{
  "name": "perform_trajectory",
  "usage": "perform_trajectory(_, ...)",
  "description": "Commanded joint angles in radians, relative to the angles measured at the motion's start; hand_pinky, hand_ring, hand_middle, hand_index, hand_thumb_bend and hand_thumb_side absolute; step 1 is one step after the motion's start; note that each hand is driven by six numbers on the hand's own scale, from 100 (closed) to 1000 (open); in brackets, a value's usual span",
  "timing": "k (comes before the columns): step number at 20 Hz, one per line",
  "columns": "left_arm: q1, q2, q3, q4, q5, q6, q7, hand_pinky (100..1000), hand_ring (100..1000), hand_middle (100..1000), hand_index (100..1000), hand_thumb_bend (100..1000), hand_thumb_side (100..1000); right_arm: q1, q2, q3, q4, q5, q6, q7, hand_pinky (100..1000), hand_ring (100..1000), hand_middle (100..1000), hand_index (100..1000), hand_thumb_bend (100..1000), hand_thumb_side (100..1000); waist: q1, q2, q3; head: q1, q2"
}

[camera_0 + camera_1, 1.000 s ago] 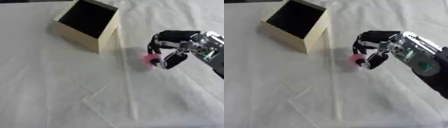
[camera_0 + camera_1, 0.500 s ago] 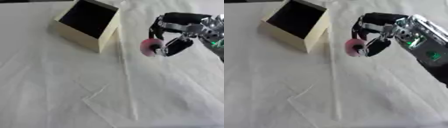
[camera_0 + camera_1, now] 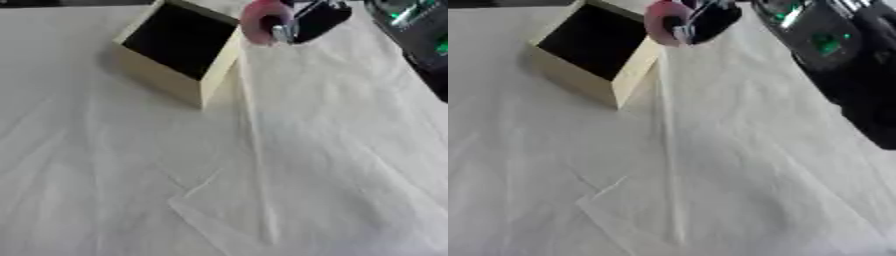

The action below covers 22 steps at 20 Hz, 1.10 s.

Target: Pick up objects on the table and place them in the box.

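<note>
My right hand (image 3: 306,20) is raised at the top of both views, its fingers curled round a small pink round object (image 3: 259,21). The pink object hangs in the air just beside the right upper edge of the cream box (image 3: 166,75), whose dark open mouth (image 3: 597,42) faces up. The hand's upper part is cut off by the top edge of the views. My black right forearm (image 3: 833,55) with green lights comes in from the upper right. My left hand shows in no view.
A creased white cloth (image 3: 262,175) covers the whole table, with a long fold running down from the box toward the bottom centre.
My right hand has lifted the pink object off the cloth and carried it up and left, to the box's right edge.
</note>
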State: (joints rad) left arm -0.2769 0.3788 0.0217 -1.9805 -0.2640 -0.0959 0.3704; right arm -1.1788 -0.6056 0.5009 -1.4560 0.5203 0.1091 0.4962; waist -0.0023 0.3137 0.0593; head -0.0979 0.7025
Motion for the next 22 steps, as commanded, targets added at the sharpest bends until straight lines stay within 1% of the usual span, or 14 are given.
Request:
perform_trajectory(1, -0.018, 0.015, -0.002, -0.02, 0.002, -0.002, -0.007, 558, 711, 726, 869, 100, 695, -0.071, 0.087, -0.039, 0.131, 0.056, -0.048, -0.035, 671, 502, 310, 543, 100, 100, 0.001, -0.019, 0.007, -0.018, -0.014)
perform_trajectory(4, -0.026, 0.012, -0.006, -0.02, 0.006, -0.005, -0.011, 559, 711, 726, 869, 100, 694, -0.121, 0.18, -0.071, 0.261, 0.128, -0.085, -0.07, 672, 503, 311, 544, 100, 100, 0.0, -0.018, 0.02, -0.042, -0.017)
perform_trajectory(7, -0.031, 0.011, -0.009, -0.02, 0.01, -0.008, -0.014, 559, 712, 727, 869, 100, 694, -0.147, 0.253, -0.108, 0.381, 0.206, -0.115, -0.116, 672, 501, 310, 544, 100, 100, -0.001, -0.015, 0.032, -0.066, -0.016)
perform_trajectory(10, -0.035, 0.008, -0.011, -0.02, 0.012, -0.01, -0.017, 558, 712, 727, 869, 100, 694, -0.162, 0.312, -0.152, 0.486, 0.28, -0.131, -0.169, 669, 495, 306, 540, 100, 100, -0.003, -0.013, 0.046, -0.085, -0.019)
perform_trajectory(13, -0.037, 0.006, -0.011, -0.02, 0.015, -0.01, -0.018, 558, 712, 727, 869, 100, 694, -0.169, 0.351, -0.185, 0.555, 0.328, -0.158, -0.203, 670, 498, 310, 543, 100, 100, -0.005, -0.011, 0.057, -0.097, -0.021)
perform_trajectory(17, -0.038, 0.003, -0.013, -0.02, 0.017, -0.01, -0.02, 558, 711, 728, 869, 100, 695, -0.173, 0.385, -0.192, 0.615, 0.371, -0.195, -0.199, 667, 508, 318, 547, 100, 100, -0.008, -0.01, 0.065, -0.103, -0.019)
perform_trajectory(21, -0.041, 0.0, -0.014, -0.02, 0.019, -0.011, -0.023, 557, 711, 728, 869, 100, 695, -0.17, 0.418, -0.211, 0.682, 0.431, -0.209, -0.207, 661, 516, 325, 551, 100, 100, -0.01, -0.009, 0.073, -0.109, -0.02)
perform_trajectory(22, -0.041, 0.0, -0.015, -0.02, 0.02, -0.011, -0.024, 557, 711, 728, 869, 100, 696, -0.17, 0.425, -0.218, 0.7, 0.451, -0.21, -0.212, 677, 540, 347, 574, 100, 100, -0.01, -0.009, 0.075, -0.11, -0.02)
